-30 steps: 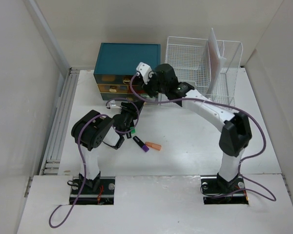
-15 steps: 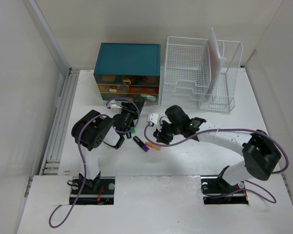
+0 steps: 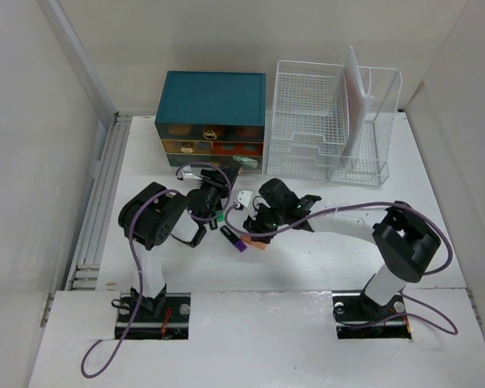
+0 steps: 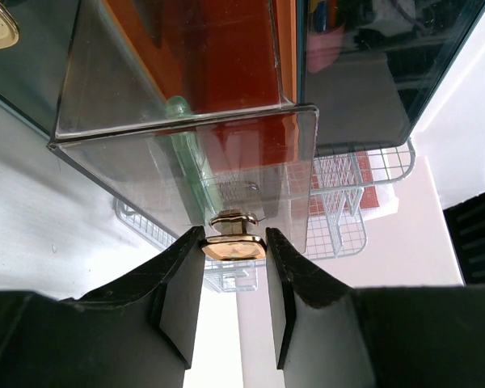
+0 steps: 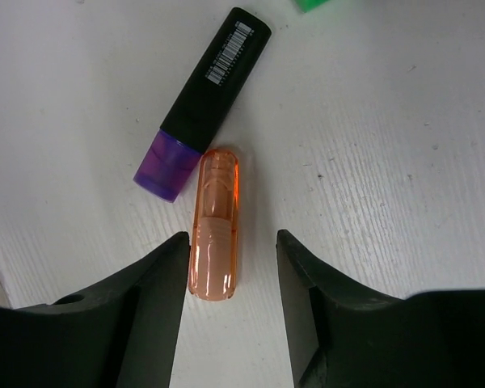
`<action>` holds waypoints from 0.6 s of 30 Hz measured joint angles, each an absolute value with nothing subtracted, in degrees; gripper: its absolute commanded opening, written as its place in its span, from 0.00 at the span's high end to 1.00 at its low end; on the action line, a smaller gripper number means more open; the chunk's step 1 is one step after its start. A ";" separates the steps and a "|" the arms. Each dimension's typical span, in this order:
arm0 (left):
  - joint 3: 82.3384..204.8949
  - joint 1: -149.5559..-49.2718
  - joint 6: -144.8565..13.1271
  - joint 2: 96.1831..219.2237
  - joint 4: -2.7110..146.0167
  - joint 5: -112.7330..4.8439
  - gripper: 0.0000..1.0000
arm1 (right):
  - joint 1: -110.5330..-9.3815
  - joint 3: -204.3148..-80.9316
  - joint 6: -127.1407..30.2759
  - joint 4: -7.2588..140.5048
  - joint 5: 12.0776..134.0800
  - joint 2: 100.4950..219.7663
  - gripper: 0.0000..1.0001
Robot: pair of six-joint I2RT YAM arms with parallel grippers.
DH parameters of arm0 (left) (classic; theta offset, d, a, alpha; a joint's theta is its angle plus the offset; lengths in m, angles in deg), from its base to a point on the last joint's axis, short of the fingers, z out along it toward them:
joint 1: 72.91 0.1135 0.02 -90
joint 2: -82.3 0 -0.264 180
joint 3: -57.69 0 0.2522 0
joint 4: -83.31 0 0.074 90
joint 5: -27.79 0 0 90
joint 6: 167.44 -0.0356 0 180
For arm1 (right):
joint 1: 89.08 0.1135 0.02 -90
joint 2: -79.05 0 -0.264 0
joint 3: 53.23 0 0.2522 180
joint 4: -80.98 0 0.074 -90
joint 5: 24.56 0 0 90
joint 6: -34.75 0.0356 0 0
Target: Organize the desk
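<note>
On the white desk (image 3: 323,259) lies a translucent orange marker piece (image 5: 214,230), also seen from above (image 3: 258,244). My right gripper (image 5: 232,238) hangs low over it, open. The orange piece lies between the fingers, close to the left one. Touching the orange piece's far end is a black highlighter with a purple cap (image 5: 202,105). My left gripper (image 4: 234,236) is shut on the gold handle (image 4: 234,247) of a clear drawer (image 4: 186,121), pulled partly out of the teal chest (image 3: 214,97).
A white wire-mesh rack (image 3: 323,121) holding papers stands at the back right, beside the chest. A green marker (image 3: 219,217) lies under the left wrist. Grooved rails (image 3: 105,194) run along the desk's left side.
My right arm swung from up by the chest down to the desk, then shifted left over the orange piece, its jaws widening slightly. The left gripper has stayed on the handle.
</note>
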State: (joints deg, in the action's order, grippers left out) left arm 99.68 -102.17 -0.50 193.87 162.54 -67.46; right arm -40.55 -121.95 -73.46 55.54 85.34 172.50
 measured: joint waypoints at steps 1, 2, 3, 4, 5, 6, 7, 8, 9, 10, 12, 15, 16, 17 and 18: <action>99.68 -102.17 -0.50 193.87 162.54 -67.46 1.00 | -40.33 -122.15 -73.29 55.54 85.34 172.96 0.47; 99.68 -102.17 -0.50 193.87 162.54 -67.46 1.00 | -40.24 -122.28 -73.16 55.49 85.32 173.26 0.46; 99.68 -102.17 -0.50 193.87 162.54 -67.46 1.00 | -40.14 -122.34 -73.01 55.47 85.32 173.46 0.46; 99.68 -102.17 -0.50 193.87 162.54 -67.46 1.00 | -39.96 -122.41 -72.83 55.43 85.29 173.55 0.46; 99.68 -102.17 -0.50 193.87 162.54 -67.46 1.00 | -39.83 -122.54 -72.70 55.38 85.32 173.61 0.46; 99.70 -102.17 -0.50 193.87 162.54 -67.46 1.00 | -39.63 -122.67 -72.55 55.34 85.32 173.68 0.45; 99.70 -102.17 -0.50 193.87 162.54 -67.46 1.00 | -39.48 -122.80 -72.35 55.36 85.34 173.77 0.45; 99.72 -102.17 -0.50 193.87 162.52 -67.46 1.00 | -39.28 -122.95 -72.13 55.36 85.34 173.90 0.45; 99.72 -102.17 -0.50 193.87 162.52 -67.44 1.00 | -39.13 -123.15 -71.98 55.25 85.34 174.12 0.45; 99.72 -102.17 -0.50 193.87 162.52 -67.46 1.00 | -38.91 -123.41 -71.80 55.25 85.34 174.42 0.45; 99.72 -102.17 -0.50 193.87 162.52 -67.46 1.00 | -38.43 -123.65 -71.37 55.27 85.29 175.06 0.45; 99.72 -102.17 -0.50 193.87 162.52 -67.44 1.00 | -37.78 -124.02 -70.43 55.16 85.01 176.21 0.45; 99.72 -102.17 -0.50 193.84 162.52 -67.44 1.00 | -37.62 -124.18 -70.16 55.08 84.88 176.72 0.45; 99.72 -102.17 -0.50 193.87 162.52 -67.44 1.00 | -37.62 -124.35 -69.79 55.01 84.70 177.18 0.45; 99.72 -102.17 -0.50 193.87 162.52 -67.44 1.00 | -37.60 -124.44 -69.46 54.95 84.62 177.70 0.45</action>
